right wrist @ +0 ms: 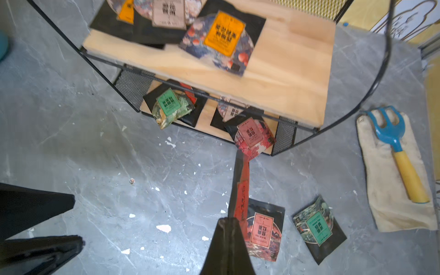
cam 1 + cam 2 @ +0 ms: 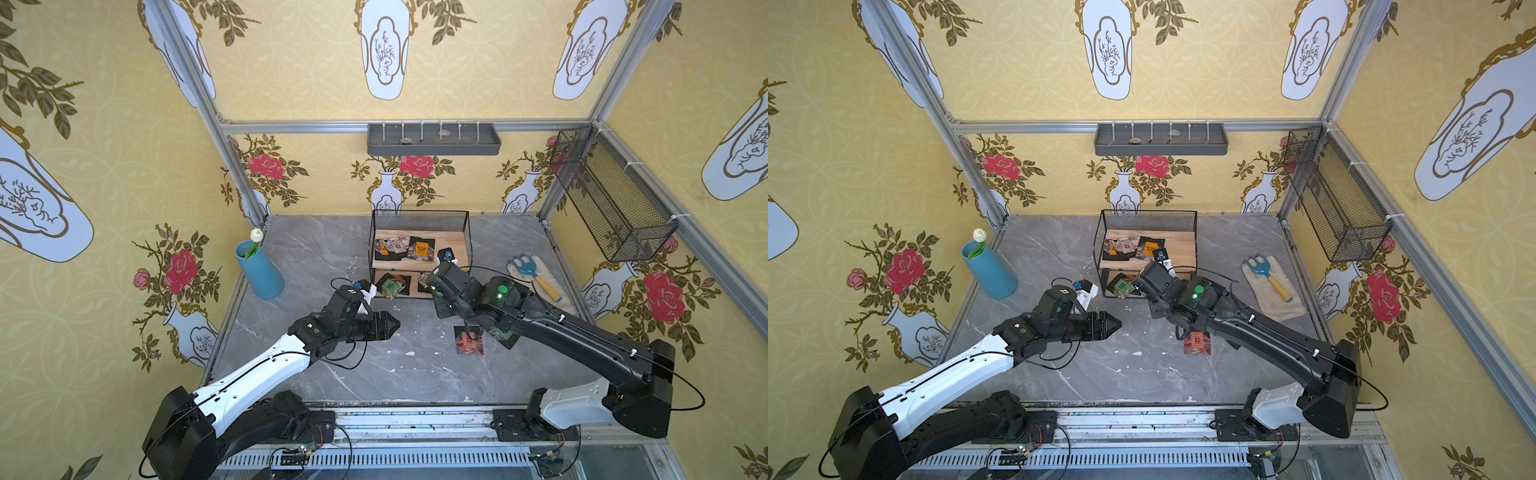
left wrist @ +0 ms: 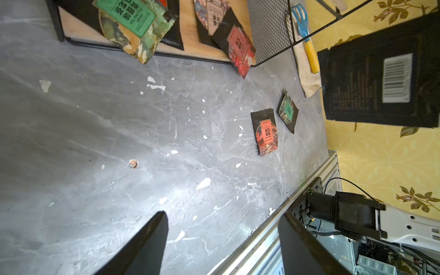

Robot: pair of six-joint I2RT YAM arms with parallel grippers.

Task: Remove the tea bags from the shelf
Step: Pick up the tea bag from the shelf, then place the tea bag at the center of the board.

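The shelf [image 2: 419, 220] stands at the back of the grey table, and several tea bags lie on its two wooden boards, such as an orange one [image 1: 223, 35] on top and a green one [image 1: 171, 107] below. A red one [image 1: 251, 135] overhangs the lower board's front edge. Two tea bags lie flat on the table, one red [image 2: 469, 345] and one green [image 1: 319, 226]. My right gripper [image 1: 228, 221] is shut on a red tea bag [image 1: 241, 185], held edge-on above them. Its black barcoded back [image 3: 381, 81] shows in the left wrist view. My left gripper [image 3: 225, 213] hovers open and holds nothing.
A blue vase [image 2: 259, 270] with a white flower stands at the left. A cloth glove [image 2: 552, 291] carrying a blue hand rake [image 2: 536, 278] lies right of the shelf. A grey tray [image 2: 434, 139] hangs on the back wall and a wire-mesh basket [image 2: 611, 195] on the right wall.
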